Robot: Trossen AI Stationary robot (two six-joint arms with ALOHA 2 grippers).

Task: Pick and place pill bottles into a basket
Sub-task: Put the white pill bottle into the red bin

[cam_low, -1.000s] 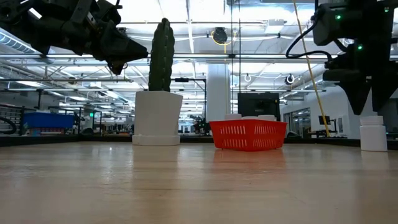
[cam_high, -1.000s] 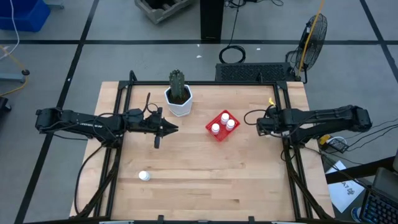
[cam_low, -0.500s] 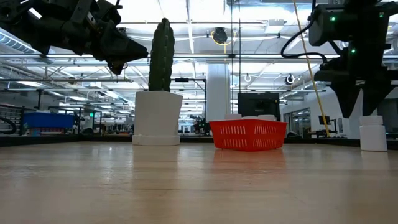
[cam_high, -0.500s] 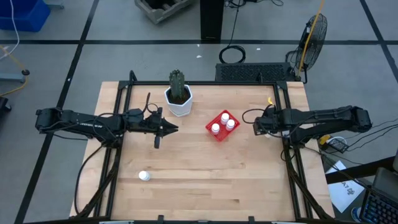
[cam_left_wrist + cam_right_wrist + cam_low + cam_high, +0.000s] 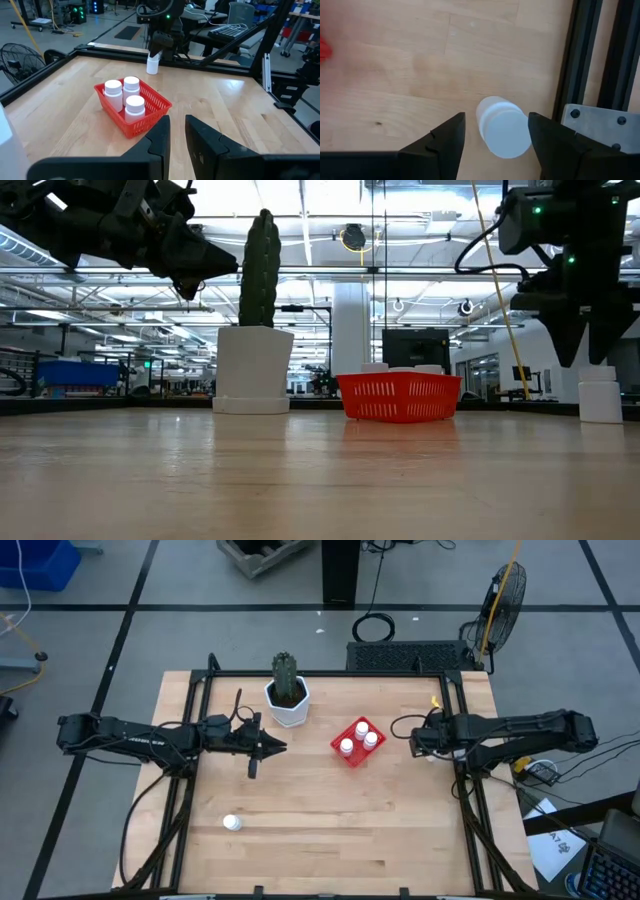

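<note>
On the near part of the wooden table (image 5: pixel 330 830), toward the left arm's side, one pill bottle (image 5: pixel 231 823) lies alone, well apart from everything else. Farther in, the left gripper (image 5: pixel 281 747) hangs above the boards, its jaws drawn close with only a thin slit between them and nothing in their hold, pointing across toward the red basket (image 5: pixel 357 743). That basket sits near the middle of the table, turned cornerwise, with three pill bottles (image 5: pixel 125 97) standing upright inside it, caps up. On the right side, the right gripper (image 5: pixel 495 132) points straight down over another upright bottle (image 5: pixel 503 127) that stands on the boards just beside the black frame rail (image 5: pixel 575 55); its fingers (image 5: pixel 447 135) are about half open, one on either side of the white cap, apart from it and holding nothing. Toward the far edge, beyond the left gripper, stands a white pot with a green cactus (image 5: pixel 287 690).
</note>
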